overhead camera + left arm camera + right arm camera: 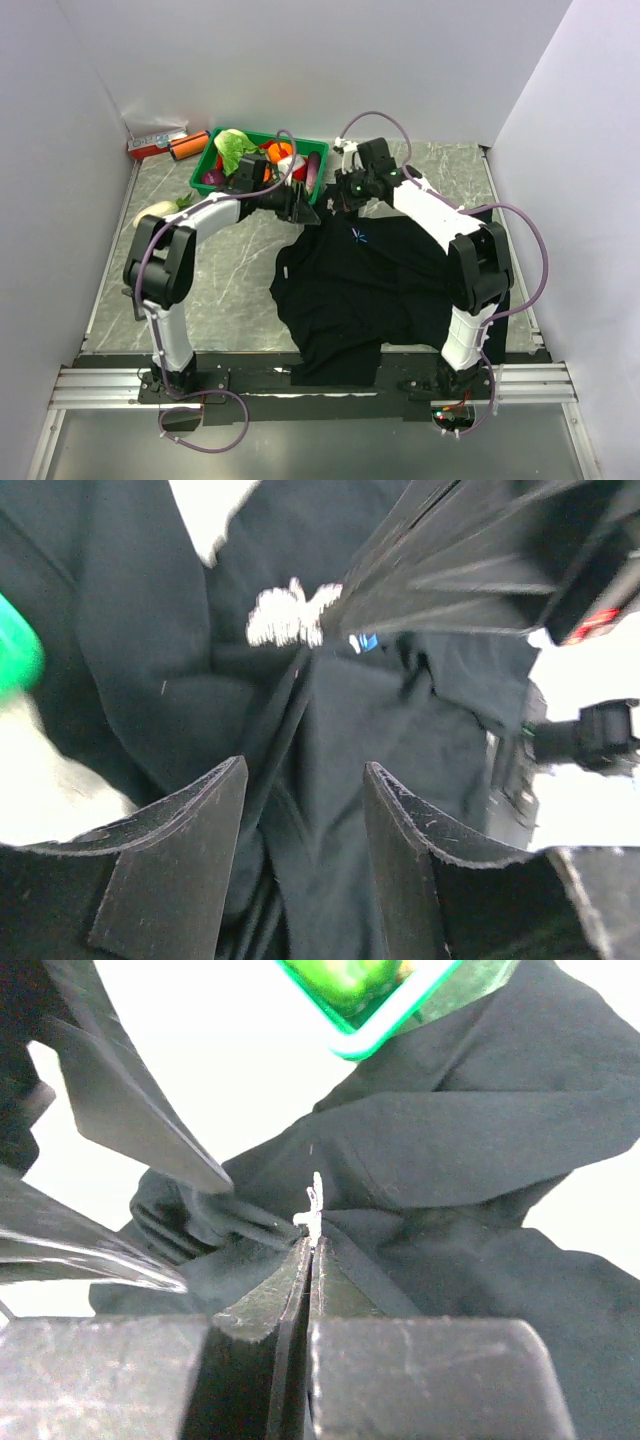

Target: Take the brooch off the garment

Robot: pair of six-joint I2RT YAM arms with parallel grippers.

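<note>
Faintly, the brooch point(357, 236), a bluish speck on the garment point(340, 300).

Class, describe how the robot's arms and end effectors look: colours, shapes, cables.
The left arm and right arm have white links, black joints and looping purple cables. The left end effector and right end effector have flat, black, tapering, scuffed fingers.

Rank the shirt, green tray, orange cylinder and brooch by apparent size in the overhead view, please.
Largest to smallest:
shirt
green tray
orange cylinder
brooch
No two look close in size.
</note>
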